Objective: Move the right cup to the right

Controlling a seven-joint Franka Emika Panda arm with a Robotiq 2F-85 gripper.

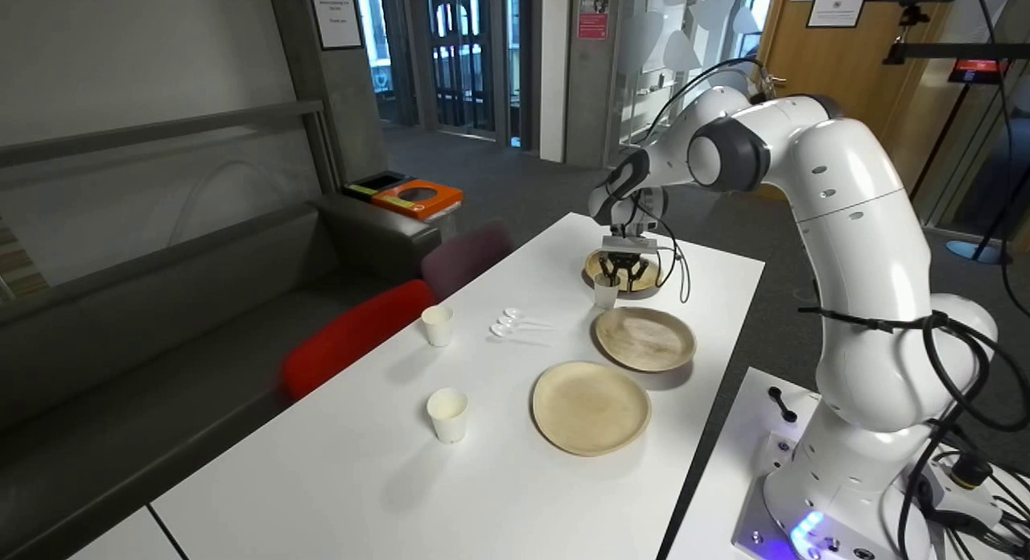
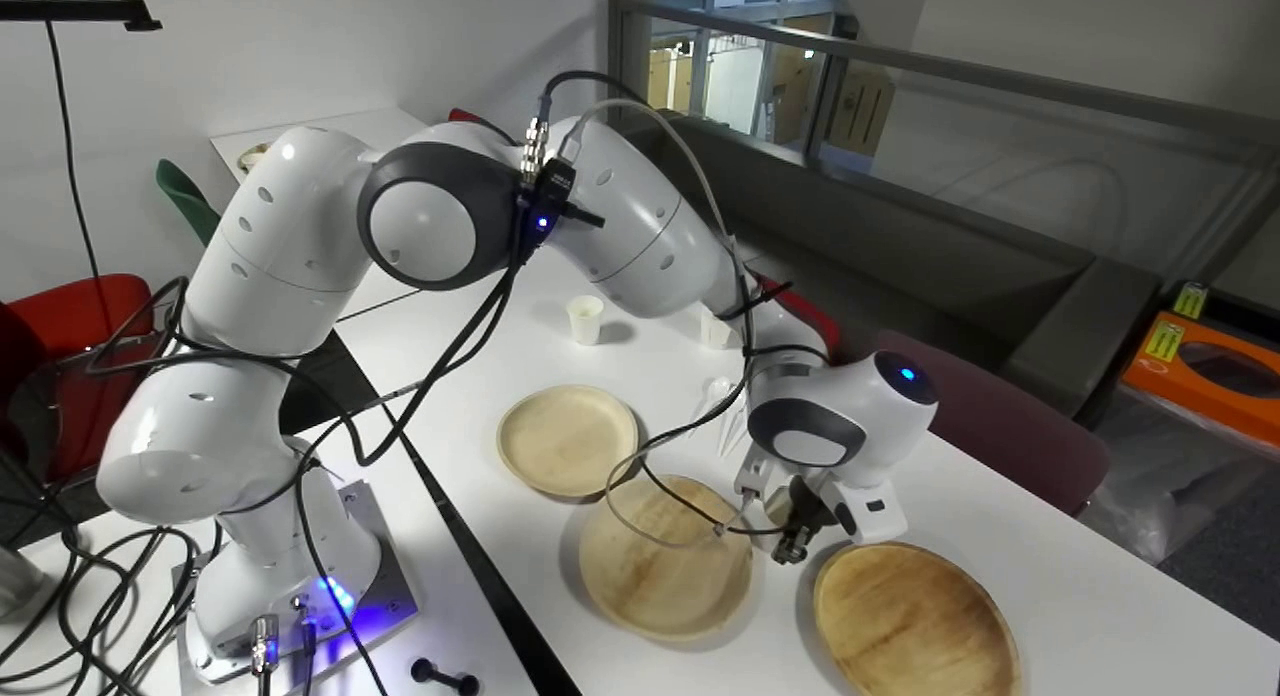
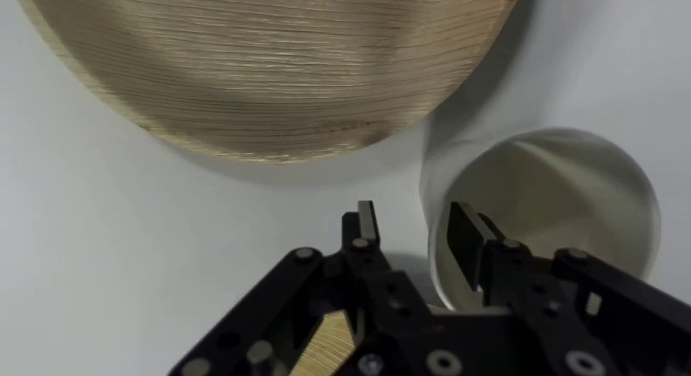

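- The right cup (image 1: 605,297) stands upright, right of centre in an exterior view, seemingly on the table (image 1: 322,479), between the upper plate (image 1: 594,263) and the middle plate (image 1: 645,340). It takes up the right of the wrist view.
- The gripper (image 3: 413,225) straddles the rim: one finger at the cup's mouth, seemingly inside, the other outside and clear of the wall. They are parted, pinching nothing.
- As I judge it, the fingers are placed but no grip is made. Whether this is ahead of the grasp or after release, I cannot tell. If ahead, gripping, shifting right and letting go remain; if after, only lifting clear.
- The centre cup (image 1: 438,327) and lower cup (image 1: 448,417) stand farther left.
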